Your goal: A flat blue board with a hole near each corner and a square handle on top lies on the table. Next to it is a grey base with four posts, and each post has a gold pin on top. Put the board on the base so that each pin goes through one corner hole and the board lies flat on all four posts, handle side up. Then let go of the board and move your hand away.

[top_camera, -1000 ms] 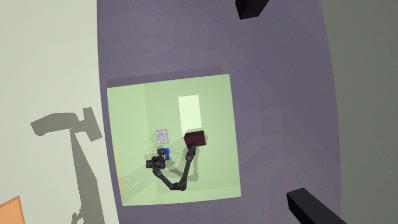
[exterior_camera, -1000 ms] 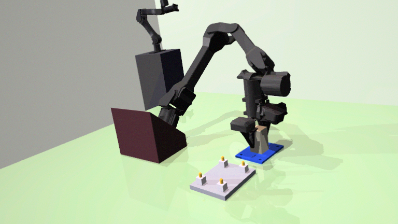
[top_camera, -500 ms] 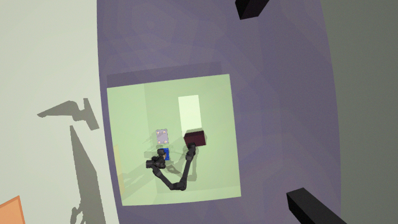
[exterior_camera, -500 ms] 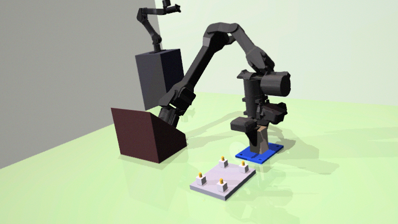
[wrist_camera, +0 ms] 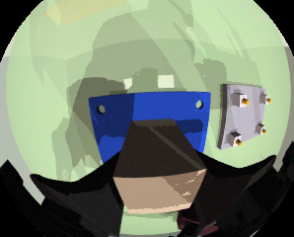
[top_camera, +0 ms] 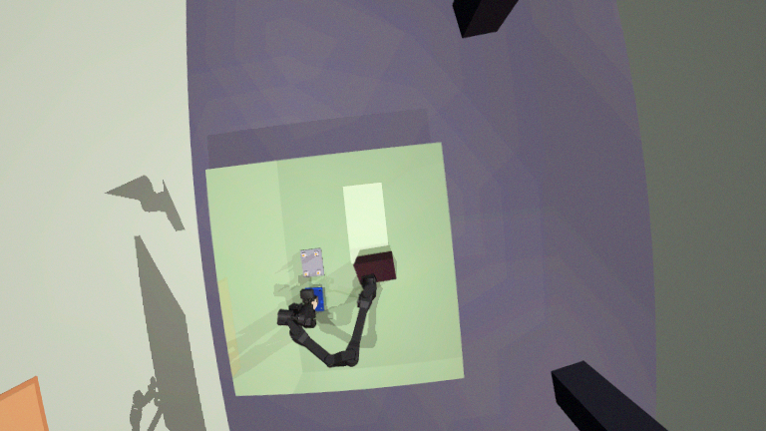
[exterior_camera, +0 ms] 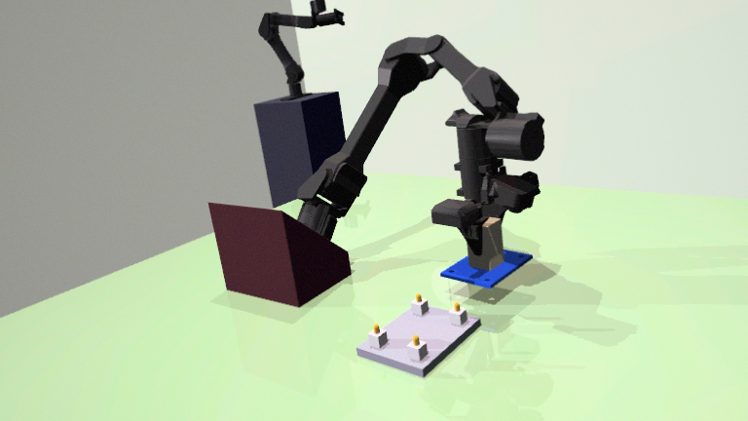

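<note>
"Between its half-closed fingers, the gripper point(top_camera: 311, 303) point(exterior_camera: 485, 243) point(wrist_camera: 154, 149) grips the handle point(top_camera: 314, 303) point(exterior_camera: 486, 248) point(wrist_camera: 159, 153). Where's the board point(top_camera: 319, 291) point(exterior_camera: 509, 263) point(wrist_camera: 159, 106)?"

"Below them, raised off the table point(top_camera: 406, 206) point(exterior_camera: 165, 339) point(wrist_camera: 43, 64)."

"And the base point(top_camera: 311, 263) point(exterior_camera: 422, 325) point(wrist_camera: 243, 116)?"

"Just beside the board, past its short edge; their long sides look roughly parallel, so the carry seems mostly sideways."

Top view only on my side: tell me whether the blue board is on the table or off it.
Observer: Off it. The exterior view shows the blue board raised, with its shadow on the table beneath.

Operator: Understood. Now report the hold; the arm blocks my line of sight.

Observer: The wrist view shows the hand shut on the square handle, one finger at each side.
</note>
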`<state>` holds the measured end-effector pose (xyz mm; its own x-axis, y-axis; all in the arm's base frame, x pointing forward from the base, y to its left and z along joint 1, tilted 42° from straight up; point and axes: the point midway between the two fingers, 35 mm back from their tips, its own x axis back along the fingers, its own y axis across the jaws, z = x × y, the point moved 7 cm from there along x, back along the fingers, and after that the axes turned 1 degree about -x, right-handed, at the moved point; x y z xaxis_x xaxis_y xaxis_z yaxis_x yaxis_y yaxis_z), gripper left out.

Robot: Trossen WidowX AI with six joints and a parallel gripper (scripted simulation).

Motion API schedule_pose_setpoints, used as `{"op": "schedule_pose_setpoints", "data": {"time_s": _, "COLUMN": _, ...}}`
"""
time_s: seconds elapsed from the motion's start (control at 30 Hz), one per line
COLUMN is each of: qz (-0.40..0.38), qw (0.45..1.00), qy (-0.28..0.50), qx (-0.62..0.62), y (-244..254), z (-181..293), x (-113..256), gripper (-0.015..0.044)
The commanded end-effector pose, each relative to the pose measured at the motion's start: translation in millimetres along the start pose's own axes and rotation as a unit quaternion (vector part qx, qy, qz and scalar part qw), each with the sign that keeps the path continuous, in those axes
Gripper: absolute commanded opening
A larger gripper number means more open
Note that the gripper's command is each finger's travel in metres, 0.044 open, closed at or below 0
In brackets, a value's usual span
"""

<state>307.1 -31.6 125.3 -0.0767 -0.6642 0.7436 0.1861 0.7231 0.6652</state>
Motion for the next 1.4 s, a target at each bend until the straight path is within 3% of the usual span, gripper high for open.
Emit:
{"op": "schedule_pose_setpoints", "data": {"time_s": 0.0, "qz": 0.002, "qw": 1.000, "qy": -0.003, "qx": 0.002, "y": -0.4, "z": -1.0, "x": 9.9, "gripper": 0.0000}}
{"op": "schedule_pose_setpoints", "data": {"time_s": 0.5, "qz": 0.001, "qw": 1.000, "qy": -0.002, "qx": 0.002, "y": 0.1, "z": 1.9, "x": 46.8, "gripper": 0.0000}}
{"op": "schedule_pose_setpoints", "data": {"time_s": 1.37, "qz": 0.011, "qw": 1.000, "qy": -0.006, "qx": 0.003, "y": -54.0, "z": -11.7, "x": 51.0, "gripper": 0.0000}}
